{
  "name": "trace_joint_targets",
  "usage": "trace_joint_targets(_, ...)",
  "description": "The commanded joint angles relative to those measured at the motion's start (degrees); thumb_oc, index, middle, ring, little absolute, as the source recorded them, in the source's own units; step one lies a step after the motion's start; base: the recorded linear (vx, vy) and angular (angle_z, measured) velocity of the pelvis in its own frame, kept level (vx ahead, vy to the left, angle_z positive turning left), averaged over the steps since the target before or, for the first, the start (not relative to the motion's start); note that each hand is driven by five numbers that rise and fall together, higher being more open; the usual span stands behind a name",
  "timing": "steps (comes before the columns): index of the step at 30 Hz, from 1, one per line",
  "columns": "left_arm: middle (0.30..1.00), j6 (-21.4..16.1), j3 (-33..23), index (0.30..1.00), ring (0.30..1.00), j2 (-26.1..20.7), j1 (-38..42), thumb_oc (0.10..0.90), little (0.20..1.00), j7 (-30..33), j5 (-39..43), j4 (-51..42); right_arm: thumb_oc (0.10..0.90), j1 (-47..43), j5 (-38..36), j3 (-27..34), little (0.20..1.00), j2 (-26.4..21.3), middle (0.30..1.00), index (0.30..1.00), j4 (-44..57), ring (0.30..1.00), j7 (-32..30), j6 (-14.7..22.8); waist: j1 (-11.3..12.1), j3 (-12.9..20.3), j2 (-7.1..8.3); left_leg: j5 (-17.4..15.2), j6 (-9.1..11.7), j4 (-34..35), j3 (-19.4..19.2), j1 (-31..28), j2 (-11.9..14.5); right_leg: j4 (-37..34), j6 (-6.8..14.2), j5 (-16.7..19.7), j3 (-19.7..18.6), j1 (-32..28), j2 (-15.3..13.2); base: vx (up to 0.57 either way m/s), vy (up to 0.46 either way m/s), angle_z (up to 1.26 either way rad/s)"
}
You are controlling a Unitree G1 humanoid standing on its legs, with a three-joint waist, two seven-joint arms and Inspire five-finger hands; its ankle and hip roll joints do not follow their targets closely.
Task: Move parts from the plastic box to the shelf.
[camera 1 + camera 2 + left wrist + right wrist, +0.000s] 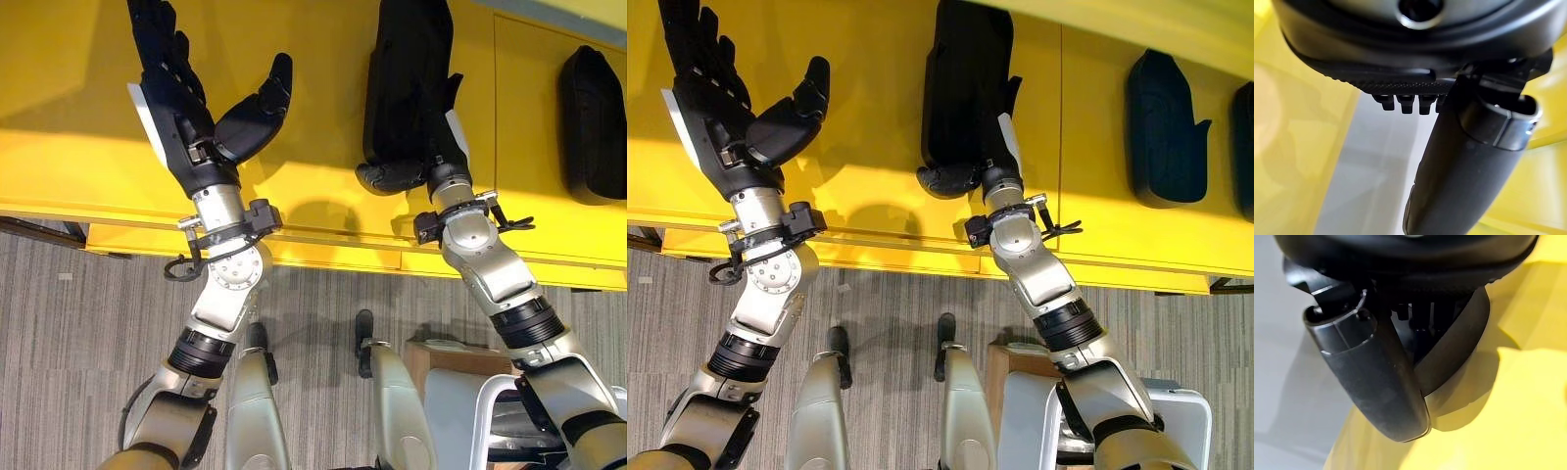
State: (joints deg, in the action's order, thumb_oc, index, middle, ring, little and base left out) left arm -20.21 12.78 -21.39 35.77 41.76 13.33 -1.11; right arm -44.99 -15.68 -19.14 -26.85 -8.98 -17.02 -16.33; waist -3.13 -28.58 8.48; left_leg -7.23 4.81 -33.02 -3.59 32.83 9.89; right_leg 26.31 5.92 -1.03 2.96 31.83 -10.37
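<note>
Left eye view: the yellow shelf [88, 117] runs across the top half, its front lip crossing the middle. At about eleven o'clock the left hand [186, 98] hovers over the shelf with fingers straight and thumb swung wide, holding nothing. At about one o'clock the right hand [416, 147] is laid against a black part [407, 59] held above the shelf; the thumb hooks round the part's near end and the fingers lie up its side, so I judge it clasped. A second black part [593, 122] lies at three o'clock, well apart from the first. The grey carpet [78, 323] fills the lower half, and a corner of a brown box [431, 357] peeks out at five o'clock.

Right eye view: the same layout, with the second part at two o'clock and a sliver of a third dark part [1246, 147] at the three o'clock edge.

Left wrist view: the thumb [1464, 166] juts clear of the short row of fingertips [1405, 103], nothing between them.

Right wrist view: the thumb [1376, 377] presses round the curved dark edge of the part, yellow shelf beyond.

This looks like the placing step: the part is still above the shelf and seems ready to be set down. The next move calls for keeping the clasp and lowering the part onto the shelf without catching it on the lip. The neighbouring part is far enough away not to interfere.
</note>
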Motion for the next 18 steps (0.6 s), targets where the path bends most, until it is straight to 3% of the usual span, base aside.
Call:
trace_joint_targets(1, 1.0, -3.2, -1.5, 1.0, 1.0, -1.4, 5.8, 0.9, 1.0, -2.3, -0.9, -9.8, 0.9, 8.9, 1.0, -2.5, 1.0, -1.8, 1.0, 1.0, -4.7, 1.0, 2.1, -7.4, 0.1, -1.2, -2.51, -1.3, -2.9, 4.0, -5.3, -2.9, -1.8, 5.4, -2.4, -7.9, 0.6, -2.4, 2.9, 0.0, 0.0, 0.0)
trace_joint_targets(9, 1.0, -4.8, -1.6, 1.0, 1.0, -1.4, 5.7, 0.9, 1.0, -3.5, 1.4, -10.3, 0.9, 8.4, 5.7, -2.6, 1.0, -2.7, 1.0, 1.0, -2.7, 1.0, 3.3, -8.0, 0.0, -1.2, -2.09, -1.6, -2.9, 3.8, -5.4, -3.1, -1.8, 5.2, -2.3, -7.9, 0.6, -2.8, 3.1, 0.0, 0.0, 0.0)
trace_joint_targets(18, 1.0, -3.5, -1.1, 1.0, 1.0, -0.6, 5.3, 0.9, 1.0, -6.4, 1.7, -11.6, 0.9, 8.2, 10.7, -2.7, 1.0, -3.9, 1.0, 1.0, 1.1, 1.0, 4.0, -8.1, -0.4, -1.2, -1.84, -2.4, -3.3, 2.9, -5.3, -3.5, -1.9, 6.0, -2.5, -8.3, 0.4, -3.0, 3.4, 0.0, 0.0, 0.0)
